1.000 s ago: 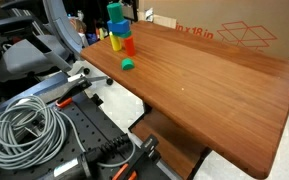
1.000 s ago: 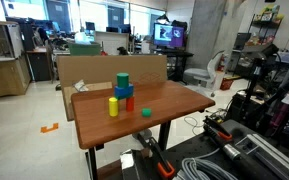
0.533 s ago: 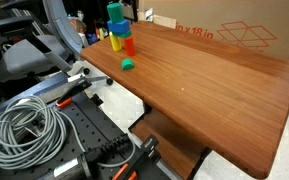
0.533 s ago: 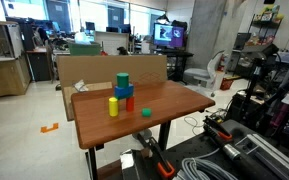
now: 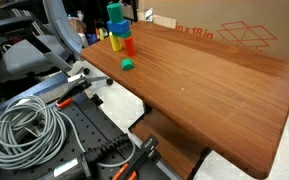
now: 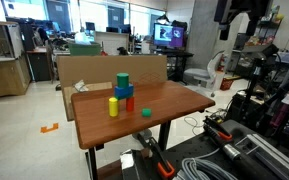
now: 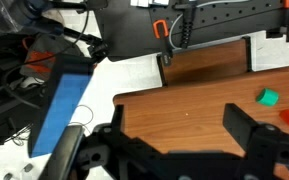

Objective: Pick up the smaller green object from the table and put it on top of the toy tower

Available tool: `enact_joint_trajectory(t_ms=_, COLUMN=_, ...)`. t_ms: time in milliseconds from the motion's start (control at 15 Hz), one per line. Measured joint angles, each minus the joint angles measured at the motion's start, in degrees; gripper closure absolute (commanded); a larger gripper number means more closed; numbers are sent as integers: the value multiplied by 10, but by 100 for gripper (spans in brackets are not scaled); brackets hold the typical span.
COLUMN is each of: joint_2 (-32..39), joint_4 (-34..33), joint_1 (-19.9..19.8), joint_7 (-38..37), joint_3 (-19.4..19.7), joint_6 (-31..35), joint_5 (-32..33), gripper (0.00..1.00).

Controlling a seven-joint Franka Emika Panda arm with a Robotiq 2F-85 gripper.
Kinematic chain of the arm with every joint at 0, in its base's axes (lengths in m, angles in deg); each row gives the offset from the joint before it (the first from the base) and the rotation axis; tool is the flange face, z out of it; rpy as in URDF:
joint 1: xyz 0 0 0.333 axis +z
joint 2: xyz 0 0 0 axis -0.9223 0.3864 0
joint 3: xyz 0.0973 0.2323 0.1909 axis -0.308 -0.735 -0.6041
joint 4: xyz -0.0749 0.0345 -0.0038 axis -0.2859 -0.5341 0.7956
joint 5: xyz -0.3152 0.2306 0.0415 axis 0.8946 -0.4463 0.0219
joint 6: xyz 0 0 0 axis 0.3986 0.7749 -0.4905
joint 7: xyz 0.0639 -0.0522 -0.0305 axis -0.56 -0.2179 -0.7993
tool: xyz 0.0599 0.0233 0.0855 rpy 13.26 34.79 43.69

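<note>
The smaller green object (image 5: 127,64) lies on the reddish-brown table (image 5: 204,80), just in front of the toy tower (image 5: 119,30). The tower has a teal-green block on top, with yellow and red-orange pieces below. Both show in the other exterior view too: the green object (image 6: 145,112) and the tower (image 6: 122,93). My gripper (image 7: 179,130) is open and empty, high above the table's near part. In the wrist view the green object (image 7: 270,97) is at the far right. The gripper's dark body (image 6: 233,14) shows high at the upper right, far from the blocks.
A cardboard box (image 5: 224,35) stands along the table's far edge, behind the tower. A coiled grey cable (image 5: 24,128) and black equipment lie on the black workbench beside the table. An office chair (image 5: 29,55) stands near the tower's corner. A blue panel (image 7: 62,100) lies below the table edge.
The dark gripper and arm have come into view at the top right of an exterior view. The blocks and the green object have not moved.
</note>
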State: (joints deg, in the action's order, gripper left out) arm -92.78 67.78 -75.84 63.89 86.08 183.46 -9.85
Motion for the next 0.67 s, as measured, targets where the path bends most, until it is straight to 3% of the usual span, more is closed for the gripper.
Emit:
enact_joint_trajectory(t_ms=267, joint_2=82, joint_4=10, joint_1=32, joint_7=-38, joint_3=-22, joint_6=57, joint_5=-38, gripper=0)
enact_joint_trajectory(t_ms=667, joint_2=216, joint_4=30, joint_1=38, joint_7=-111, joint_3=-81, joint_6=180, joint_5=-30, gripper=0)
